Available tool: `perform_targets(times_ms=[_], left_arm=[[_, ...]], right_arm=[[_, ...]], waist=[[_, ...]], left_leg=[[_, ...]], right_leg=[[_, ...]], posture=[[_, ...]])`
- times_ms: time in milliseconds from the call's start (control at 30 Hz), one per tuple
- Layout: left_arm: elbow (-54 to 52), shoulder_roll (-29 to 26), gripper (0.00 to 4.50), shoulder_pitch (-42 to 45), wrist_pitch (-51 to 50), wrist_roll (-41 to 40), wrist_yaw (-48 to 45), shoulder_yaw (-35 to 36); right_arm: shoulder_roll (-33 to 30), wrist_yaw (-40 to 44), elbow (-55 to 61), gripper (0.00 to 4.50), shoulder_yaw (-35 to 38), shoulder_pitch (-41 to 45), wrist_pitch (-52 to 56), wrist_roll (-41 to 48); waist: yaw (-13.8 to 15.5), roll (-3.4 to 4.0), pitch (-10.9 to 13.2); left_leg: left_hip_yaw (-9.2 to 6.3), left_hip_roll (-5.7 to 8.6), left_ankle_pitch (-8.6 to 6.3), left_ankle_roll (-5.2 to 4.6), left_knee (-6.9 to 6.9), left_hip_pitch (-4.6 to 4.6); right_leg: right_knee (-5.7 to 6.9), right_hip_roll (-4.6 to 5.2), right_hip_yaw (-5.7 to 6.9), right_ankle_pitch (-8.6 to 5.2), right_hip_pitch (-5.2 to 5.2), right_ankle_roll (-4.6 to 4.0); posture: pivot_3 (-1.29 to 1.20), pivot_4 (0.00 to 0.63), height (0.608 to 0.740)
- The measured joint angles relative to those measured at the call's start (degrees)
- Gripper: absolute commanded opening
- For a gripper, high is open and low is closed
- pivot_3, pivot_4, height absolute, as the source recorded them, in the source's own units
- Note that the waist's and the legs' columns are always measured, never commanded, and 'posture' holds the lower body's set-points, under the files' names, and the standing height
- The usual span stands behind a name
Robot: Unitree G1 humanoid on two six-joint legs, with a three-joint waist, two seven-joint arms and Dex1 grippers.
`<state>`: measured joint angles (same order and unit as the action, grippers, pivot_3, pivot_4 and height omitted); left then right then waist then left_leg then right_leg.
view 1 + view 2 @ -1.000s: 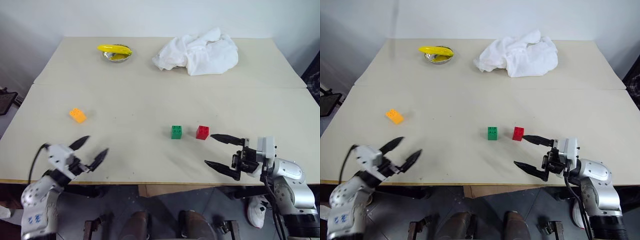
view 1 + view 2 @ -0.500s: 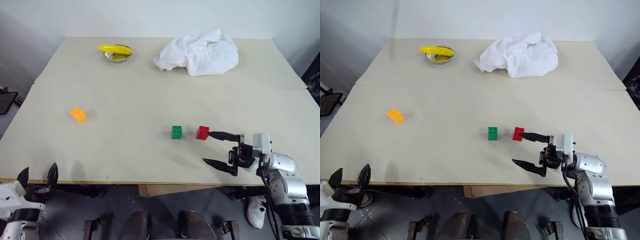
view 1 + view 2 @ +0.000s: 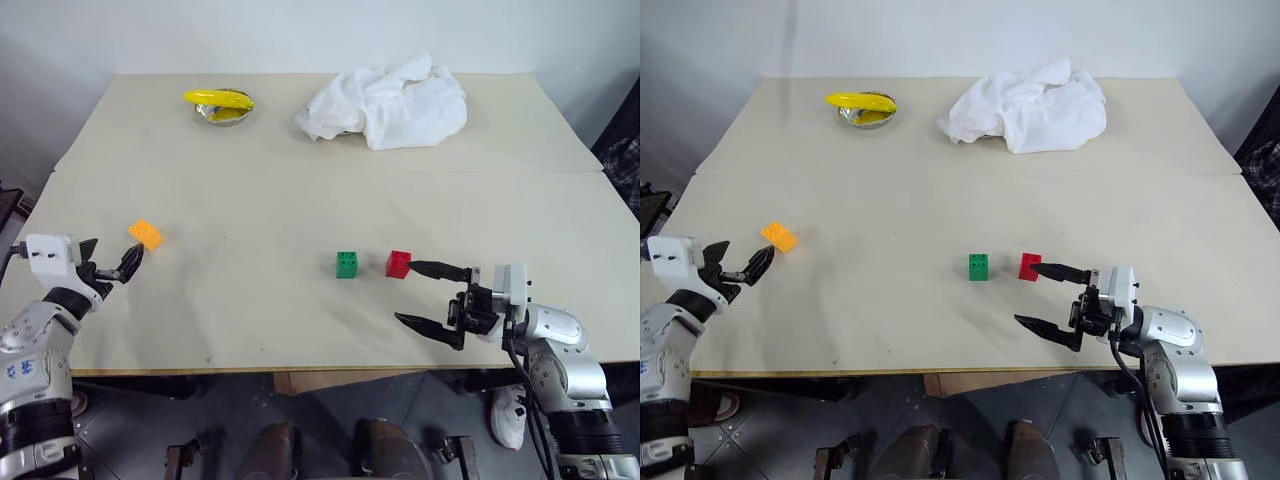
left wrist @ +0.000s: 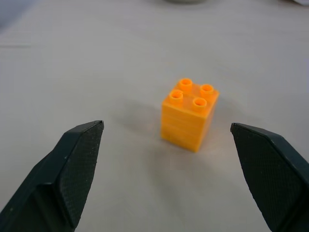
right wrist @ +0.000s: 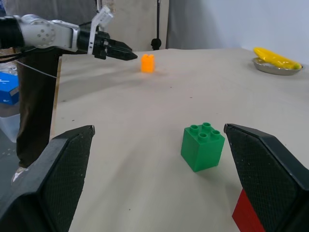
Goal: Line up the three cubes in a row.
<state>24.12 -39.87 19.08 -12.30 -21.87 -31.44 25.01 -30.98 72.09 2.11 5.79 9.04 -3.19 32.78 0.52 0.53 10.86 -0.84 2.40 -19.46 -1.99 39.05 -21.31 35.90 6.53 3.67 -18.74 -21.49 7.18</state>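
Three studded cubes sit on the beige table. The orange cube is alone at the left; the green cube and red cube stand close together right of centre. My left gripper is open just short of the orange cube, which the left wrist view shows as an orange cube ahead of the fingers, apart from both. My right gripper is open and points left, its far finger tip just beside the red cube. The right wrist view holds the green cube and a corner of the red cube.
A crumpled white cloth lies at the back right. A yellow banana in a small metal bowl sits at the back left. A seam crosses the table behind the cubes. The table's front edge runs just below the right gripper.
The left gripper left the front edge, dipped below the table at the left, then rose to the orange cube. The right gripper has hardly moved. The cubes have stayed put.
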Motion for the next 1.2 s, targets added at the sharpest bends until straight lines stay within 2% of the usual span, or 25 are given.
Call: perform_targets(times_ms=[233,367,467,733,900,1067,1200], left_arm=[[19.29,-3.72,4.47,13.14,5.01,3.82,-10.22,-5.41],[27.10,-4.80,4.47,16.89,7.72,7.20,-13.72,-8.60],[30.68,-5.57,3.89,17.82,9.73,8.82,-14.80,-9.87],[35.63,-6.02,1.49,20.11,12.53,9.38,-15.69,-10.00],[36.39,-5.96,1.46,20.65,13.91,9.28,-17.00,-9.95],[35.48,-5.13,1.46,20.64,17.01,8.71,-22.77,-10.15],[26.63,-4.15,1.46,19.25,24.71,8.99,-38.52,-16.31]], right_arm=[[0.16,-2.18,2.56,4.50,-0.29,-1.30,0.78,0.02],[0.18,-2.99,3.74,4.50,-0.30,-2.50,0.78,0.02],[0.17,-3.52,4.38,4.50,-0.19,-3.22,0.77,0.04],[0.14,-4.09,4.51,4.50,0.29,-4.22,0.65,0.05],[-0.21,-3.66,4.48,4.50,1.23,-5.01,0.64,0.06],[-0.38,-3.05,4.31,4.50,1.46,-5.10,0.64,0.01],[-2.30,-2.38,4.09,4.50,2.32,-6.17,0.63,-0.02]], waist=[[-0.43,-0.02,-0.01],[-0.49,-0.02,-0.01],[-0.63,-0.03,0.00],[-0.37,-0.05,-0.01],[-0.47,-0.06,-0.01],[-0.47,-0.06,-0.01],[0.11,-0.06,-0.01]], left_leg=[[0.02,0.03,0.00,0.00,0.00,0.00],[0.06,0.03,0.00,-0.01,0.00,0.00],[0.08,-0.01,0.00,-0.01,-0.01,0.00],[0.07,0.03,0.00,-0.03,0.03,-0.01],[0.08,0.02,0.00,-0.03,0.03,-0.01],[0.08,0.02,0.00,-0.03,0.03,-0.02],[0.08,0.08,0.01,-0.06,0.05,-0.05]], right_leg=[[0.06,-0.01,0.21,0.00,-0.02,0.00],[0.07,-0.02,0.54,0.00,-0.02,0.01],[0.07,-0.02,0.58,0.00,-0.04,0.01],[0.09,0.03,0.59,0.00,-0.03,0.01],[0.10,0.02,0.60,0.00,-0.03,0.01],[0.10,0.02,0.62,0.01,-0.03,0.01],[0.05,0.09,0.63,0.01,0.00,0.01]], posture=[[0.00,0.150,0.740],[0.00,0.150,0.740],[0.00,0.150,0.740],[0.00,0.150,0.740],[0.00,0.150,0.740],[0.00,0.150,0.740],[0.00,0.150,0.740]])
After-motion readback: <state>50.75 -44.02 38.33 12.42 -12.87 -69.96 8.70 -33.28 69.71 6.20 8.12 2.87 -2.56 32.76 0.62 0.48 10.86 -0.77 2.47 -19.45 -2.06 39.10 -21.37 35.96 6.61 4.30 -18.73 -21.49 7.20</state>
